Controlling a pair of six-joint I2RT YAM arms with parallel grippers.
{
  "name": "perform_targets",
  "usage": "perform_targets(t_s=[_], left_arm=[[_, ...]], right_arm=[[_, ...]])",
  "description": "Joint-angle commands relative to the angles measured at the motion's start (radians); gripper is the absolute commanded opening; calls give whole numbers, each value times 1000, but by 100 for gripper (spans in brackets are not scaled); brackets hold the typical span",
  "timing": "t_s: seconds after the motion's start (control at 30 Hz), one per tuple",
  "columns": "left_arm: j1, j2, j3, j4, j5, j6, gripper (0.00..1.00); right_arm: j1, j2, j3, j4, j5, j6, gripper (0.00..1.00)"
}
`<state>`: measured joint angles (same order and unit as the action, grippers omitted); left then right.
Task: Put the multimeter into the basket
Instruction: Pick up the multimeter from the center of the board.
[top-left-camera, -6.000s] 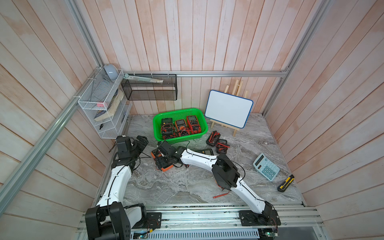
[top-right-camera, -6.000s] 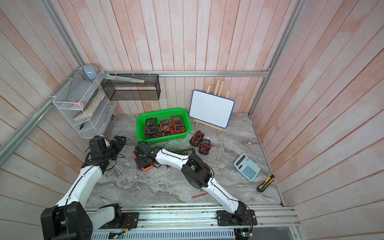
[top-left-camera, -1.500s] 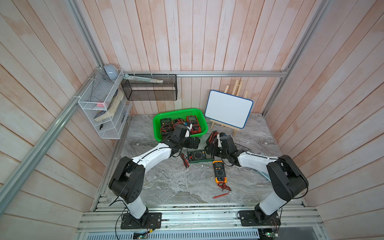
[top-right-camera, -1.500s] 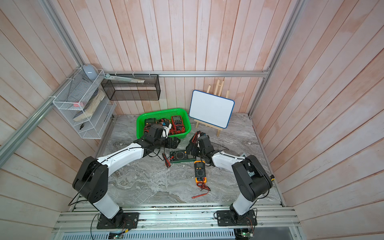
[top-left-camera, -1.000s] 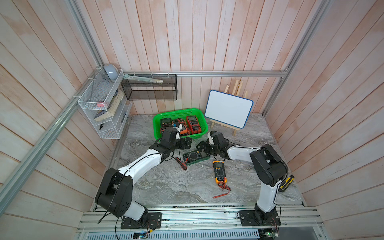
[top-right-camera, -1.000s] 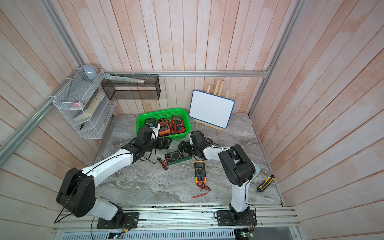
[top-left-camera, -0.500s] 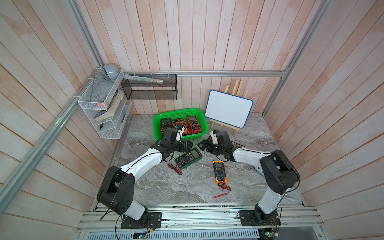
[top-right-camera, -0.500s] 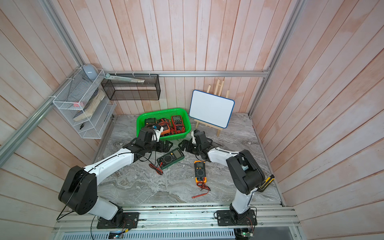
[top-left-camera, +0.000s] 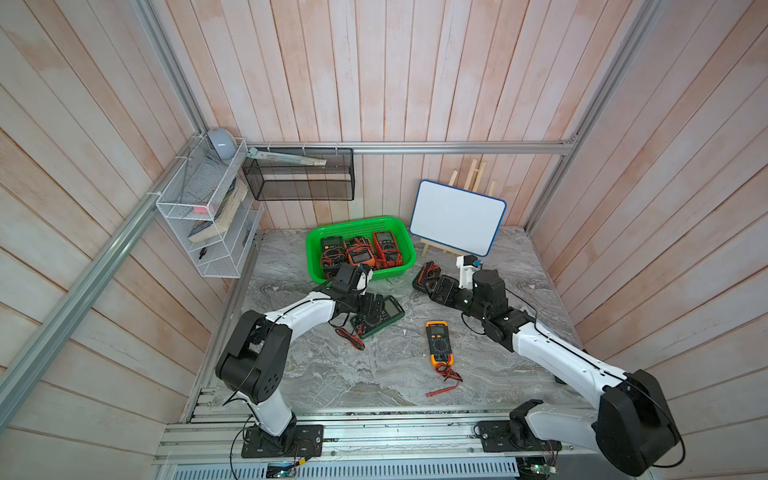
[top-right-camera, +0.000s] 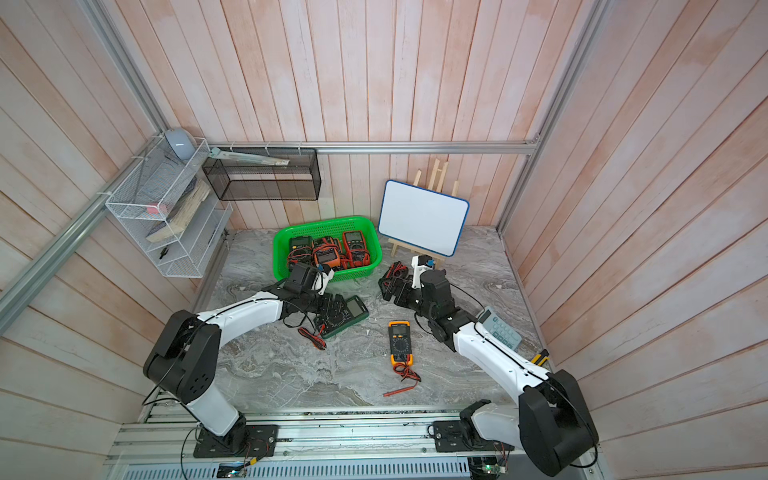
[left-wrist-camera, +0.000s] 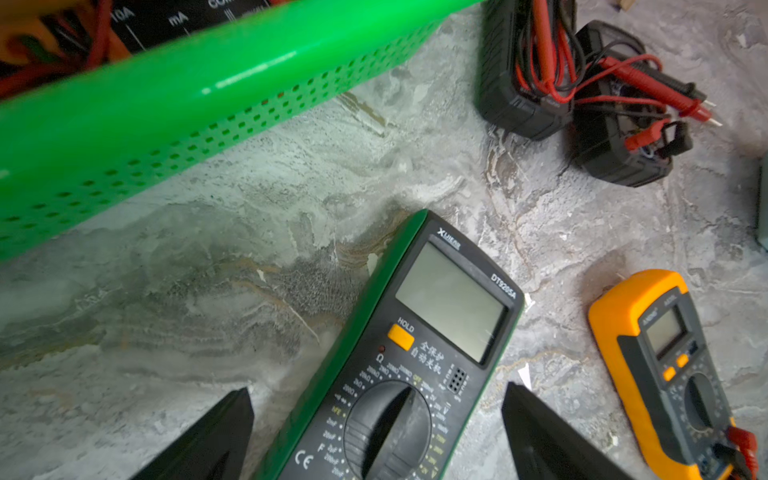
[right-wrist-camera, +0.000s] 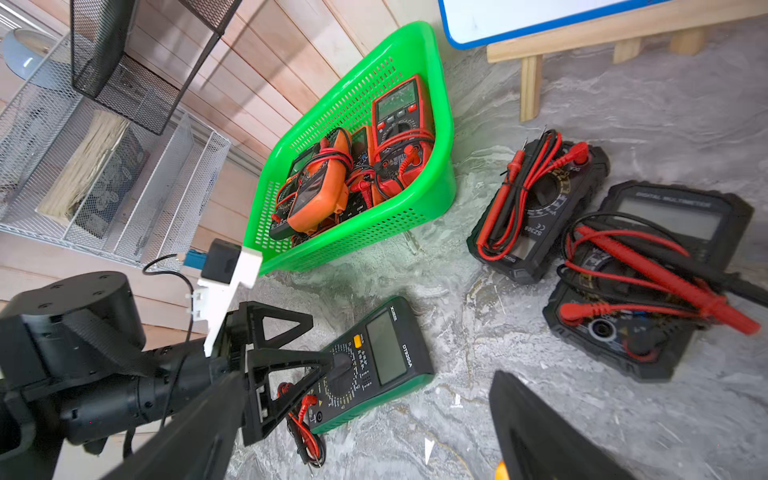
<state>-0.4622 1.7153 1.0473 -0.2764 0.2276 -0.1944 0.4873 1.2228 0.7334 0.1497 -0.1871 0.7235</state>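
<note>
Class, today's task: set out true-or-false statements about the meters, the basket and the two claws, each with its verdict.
1. The green meter lies in the basket. False: it lies on the table, outside it.
2. The left claw is open, one finger on each side of the green meter. True.
3. The yellow meter lies on the table, clear of both claws. True.
4. The right claw grips the yellow meter. False: it is open and empty.
5. The basket is empty. False: it holds meters.
</note>
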Motion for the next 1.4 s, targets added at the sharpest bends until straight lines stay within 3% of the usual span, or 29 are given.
perform_targets(t_s=[0.0,0.4,0.53,0.9,1.17,1.37], left_arm=[[0,32,-6,0,19,4,100],[-38,17,-53,-16,206,-5,100],[-78,15,-59,-39,222,0,100],[-194,-17,-73,-32,-89,-4,100],[-241,17,-72,10,-193,-32,100],[-266,49,-67,36,-195,-43,100]], right_arm=[[-5,-21,-23,-43,31,-25,98],[-5,-10,-37,-23,24,-12,98],[-4,6,-34,-19,18,-9,98],[-5,32,-31,-13,12,-7,98],[-4,51,-34,-9,15,-9,98],[-5,77,-34,-7,6,-12,98]])
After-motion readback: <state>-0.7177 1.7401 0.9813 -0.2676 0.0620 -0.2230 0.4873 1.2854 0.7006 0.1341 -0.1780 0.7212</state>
